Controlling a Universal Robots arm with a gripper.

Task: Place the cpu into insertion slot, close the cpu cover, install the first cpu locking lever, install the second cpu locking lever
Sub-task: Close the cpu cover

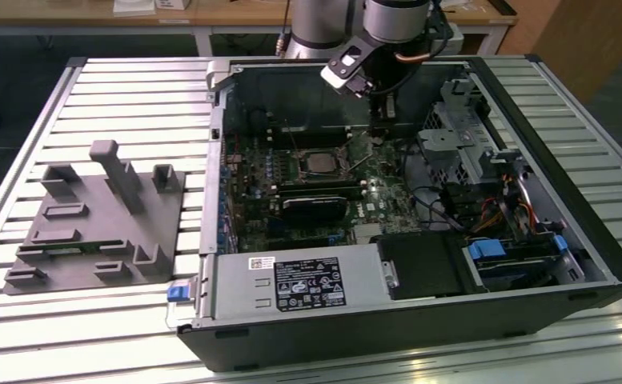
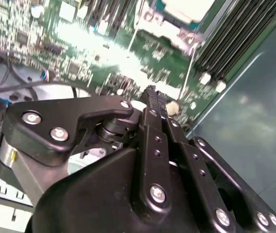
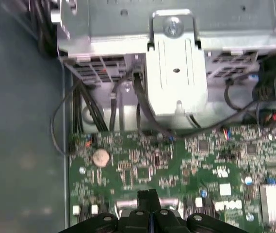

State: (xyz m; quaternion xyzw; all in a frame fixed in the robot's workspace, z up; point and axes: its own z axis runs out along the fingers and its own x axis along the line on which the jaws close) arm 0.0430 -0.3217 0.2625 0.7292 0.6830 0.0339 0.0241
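Observation:
The cpu lies in the insertion slot on the green board inside the open computer case; its pale face shows within the silvery cpu cover, which lies flat around it. A thin metal locking lever sticks up at a slant on the slot's side towards the exterior view's right. My gripper hangs above the board, a little behind the slot and towards that same right. Its black fingers are pressed together with nothing between them, and the gripper is shut over the board in the first wrist view.
Long black memory slots run beside the socket. A silver drive cage with cables, a coin battery and a black card lie near. The case walls hem in the board. A grey fixture stands at the exterior view's left.

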